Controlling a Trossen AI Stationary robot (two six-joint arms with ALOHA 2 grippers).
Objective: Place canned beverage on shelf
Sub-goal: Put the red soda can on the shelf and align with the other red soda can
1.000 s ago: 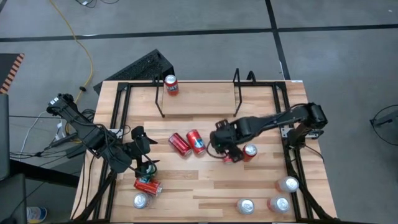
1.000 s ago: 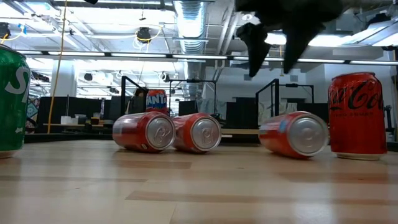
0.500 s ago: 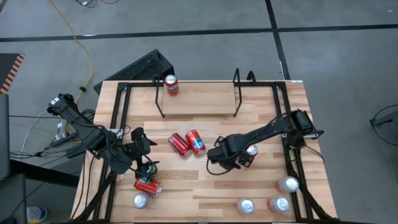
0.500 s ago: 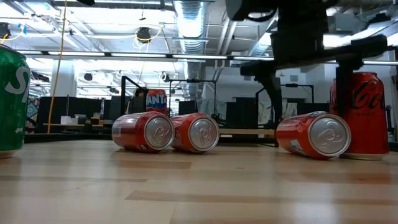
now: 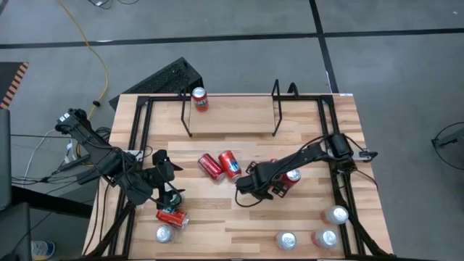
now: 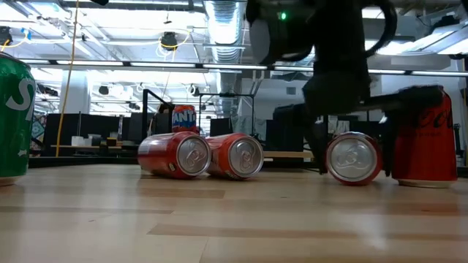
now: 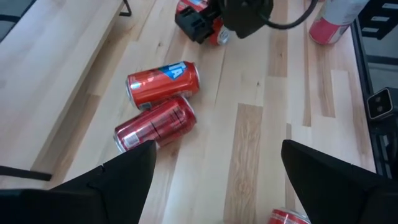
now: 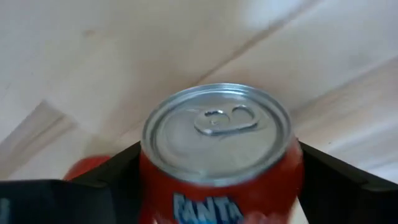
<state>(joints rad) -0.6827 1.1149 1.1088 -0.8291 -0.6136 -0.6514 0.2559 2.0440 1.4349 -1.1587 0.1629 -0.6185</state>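
The right claw [image 5: 270,190] stands wide around a red Fanta can [image 8: 219,155] lying on the desk [image 5: 239,217], grip uncertain; left claw [image 5: 168,194] open.

Eleven beverage cans are on the wooden table [image 5: 232,217]: one green can [image 5: 172,196], six red or orange ones and four silver-white ones. Seven stand upright, including one can [image 5: 199,98] on the single black wire shelf [image 5: 275,109] at the far edge, while four lie on their sides. Two dark robot arms, the left arm [image 5: 109,161] and the right arm [image 5: 312,151], reach over the table.
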